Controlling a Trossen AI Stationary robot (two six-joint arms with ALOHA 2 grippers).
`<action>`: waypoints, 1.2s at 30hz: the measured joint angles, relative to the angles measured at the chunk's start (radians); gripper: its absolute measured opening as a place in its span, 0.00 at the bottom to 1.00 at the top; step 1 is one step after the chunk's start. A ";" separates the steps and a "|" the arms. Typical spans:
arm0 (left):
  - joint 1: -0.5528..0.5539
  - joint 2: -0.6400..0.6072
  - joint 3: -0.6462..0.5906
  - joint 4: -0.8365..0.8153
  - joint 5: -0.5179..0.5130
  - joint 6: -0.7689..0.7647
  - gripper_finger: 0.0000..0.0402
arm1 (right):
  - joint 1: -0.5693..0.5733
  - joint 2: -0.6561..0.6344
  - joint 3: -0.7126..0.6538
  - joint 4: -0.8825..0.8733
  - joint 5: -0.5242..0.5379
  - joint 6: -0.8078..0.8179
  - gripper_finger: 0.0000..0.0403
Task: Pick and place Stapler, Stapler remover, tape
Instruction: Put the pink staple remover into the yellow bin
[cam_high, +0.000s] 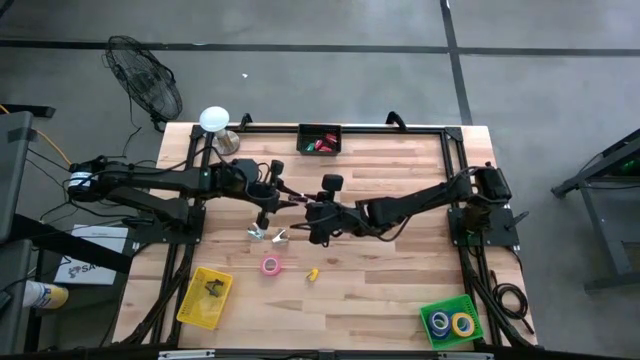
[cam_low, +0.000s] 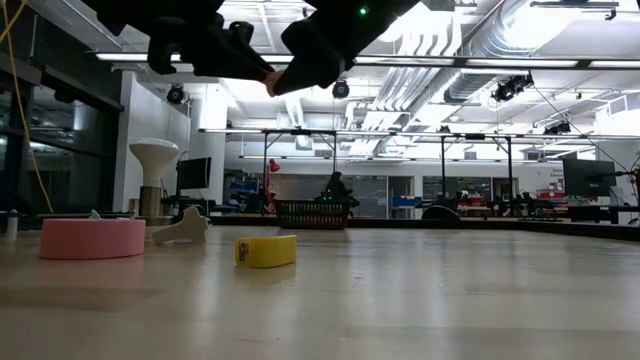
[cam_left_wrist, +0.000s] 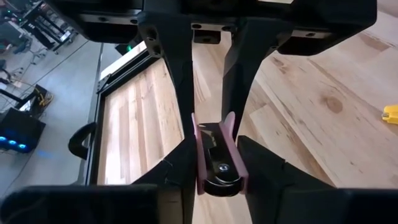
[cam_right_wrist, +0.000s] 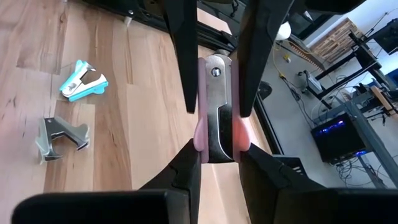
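A pink stapler remover (cam_left_wrist: 219, 158) with a metal middle hangs in the air above the table's centre. My left gripper (cam_high: 291, 203) comes at it from the left and my right gripper (cam_high: 310, 212) from the right, and both are shut on it. Below them on the wood lie a light blue stapler remover (cam_right_wrist: 84, 79), a grey one (cam_right_wrist: 61, 138), a pink roll of tape (cam_high: 270, 265) lying flat and a small yellow stapler (cam_high: 312, 273). My left gripper pinches the remover's riveted pivot end (cam_left_wrist: 200, 167) between its two fingers, one on each pink side. The fingers point slightly downward from the table's left and lie along the remover, which is clear of the table. My right gripper pinches the remover's wider pink end (cam_right_wrist: 200, 138) between its two fingers, one on each side. It comes slightly downward from the table's right, facing my left gripper, with its fingers along the remover.
A yellow basket (cam_high: 190, 305) stands near the front left. At the front right, a green basket (cam_high: 470, 305) holds blue and yellow tape rolls. A dark basket (cam_high: 301, 140) with red and green items is at the far edge. A white lamp (cam_high: 214, 120) stands at the far left.
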 joint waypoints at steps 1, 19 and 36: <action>0.000 0.000 0.000 -0.003 -0.001 0.000 0.23 | 0.000 0.000 0.000 0.000 -0.001 0.002 0.19; 0.000 0.000 0.002 -0.028 -0.008 0.024 0.22 | 0.000 0.001 0.000 0.010 -0.028 0.002 0.27; 0.000 0.000 0.038 -0.389 0.056 -0.020 0.23 | 0.047 -0.001 0.000 -0.116 0.265 0.117 0.56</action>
